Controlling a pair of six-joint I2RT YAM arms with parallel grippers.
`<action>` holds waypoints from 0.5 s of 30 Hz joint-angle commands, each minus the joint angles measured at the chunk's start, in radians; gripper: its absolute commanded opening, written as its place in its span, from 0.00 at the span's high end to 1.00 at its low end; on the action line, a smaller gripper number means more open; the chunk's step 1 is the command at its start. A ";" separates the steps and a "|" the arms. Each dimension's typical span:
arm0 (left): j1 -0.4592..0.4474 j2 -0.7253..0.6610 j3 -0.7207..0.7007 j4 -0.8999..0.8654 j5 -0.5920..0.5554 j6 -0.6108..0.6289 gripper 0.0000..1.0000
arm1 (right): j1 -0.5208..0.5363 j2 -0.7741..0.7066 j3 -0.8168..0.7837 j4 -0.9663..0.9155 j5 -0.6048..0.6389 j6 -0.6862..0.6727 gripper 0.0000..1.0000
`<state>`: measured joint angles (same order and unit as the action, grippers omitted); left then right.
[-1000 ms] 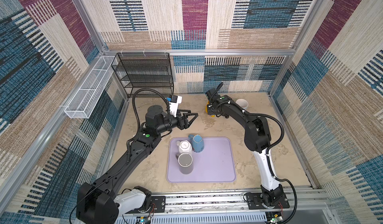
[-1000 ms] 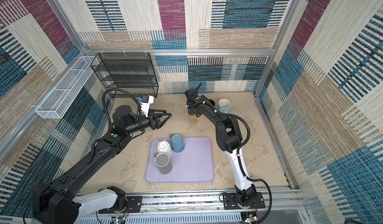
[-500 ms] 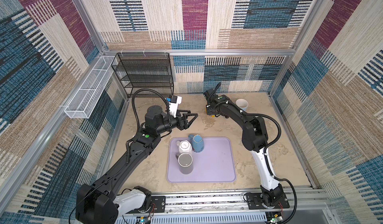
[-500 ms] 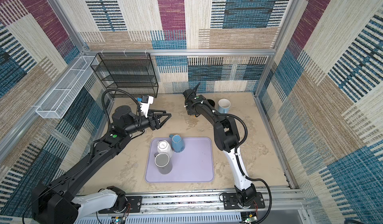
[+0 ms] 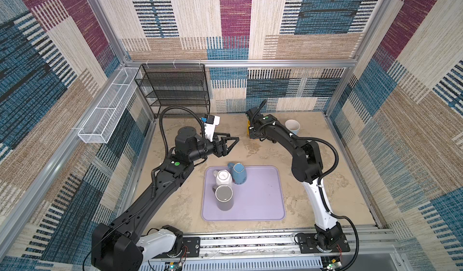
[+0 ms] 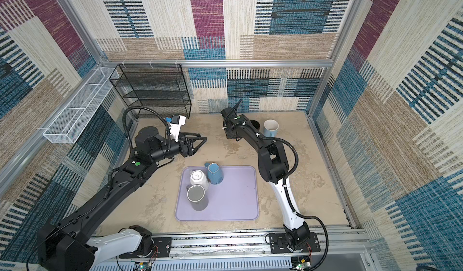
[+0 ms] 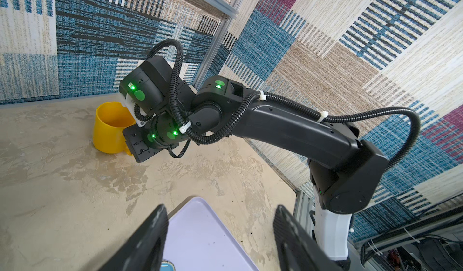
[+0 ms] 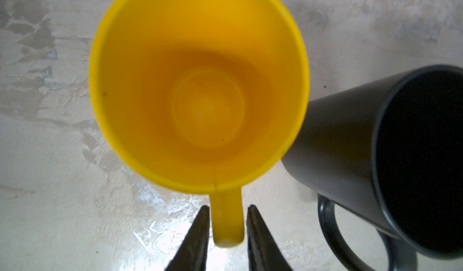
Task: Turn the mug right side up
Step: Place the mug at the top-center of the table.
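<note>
Yellow plastic is what the mug is made of, and it stands right side up on the table. Its open mouth faces up, so the round bottom shows inside. It is at the far side of the table, about in the middle.

The right claw is down by the yellow mug's handle. Its two fingers sit one on each side of the handle. A thin bit of space shows on both sides, so the claw is a little open and is not squeezing.

A black mug is just to the right of the yellow mug, with its mouth up too. I cannot tell if the two mugs touch. A pale blue mug stands farther to the right, near the far right corner.

The left claw is up in the air over the left part of the table. It is wide open and has nothing in it. It points toward the right arm.

A purple tray lies nearer, in the middle of the table. On its left part a white mug, a blue mug and a grey mug stand close together.

A black wire rack stands in the far left corner.
</note>
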<state>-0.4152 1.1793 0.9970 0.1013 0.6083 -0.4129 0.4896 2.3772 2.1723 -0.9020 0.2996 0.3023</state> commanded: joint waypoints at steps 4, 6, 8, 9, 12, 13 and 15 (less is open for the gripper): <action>0.000 -0.007 0.015 -0.030 -0.007 0.036 0.32 | 0.000 -0.017 0.001 0.013 -0.023 -0.009 0.67; 0.001 -0.011 0.017 -0.043 -0.013 0.040 0.32 | 0.000 -0.035 -0.015 0.026 -0.031 -0.011 0.65; 0.000 -0.013 0.019 -0.057 -0.021 0.044 0.32 | 0.000 -0.059 -0.041 0.048 -0.038 -0.013 0.63; 0.001 -0.012 0.019 -0.063 -0.021 0.047 0.32 | 0.000 -0.072 -0.053 0.059 -0.040 -0.013 0.63; 0.000 -0.013 0.019 -0.076 -0.020 0.047 0.32 | 0.000 -0.102 -0.079 0.078 -0.044 -0.015 0.61; 0.001 -0.013 0.018 -0.079 -0.020 0.048 0.32 | 0.000 -0.109 -0.085 0.082 -0.046 -0.016 0.61; 0.001 -0.014 0.019 -0.088 -0.038 0.049 0.32 | 0.000 -0.125 -0.100 0.093 -0.049 -0.017 0.60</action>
<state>-0.4152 1.1706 1.0058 0.0299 0.5915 -0.3901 0.4896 2.2757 2.0842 -0.8524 0.2611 0.2878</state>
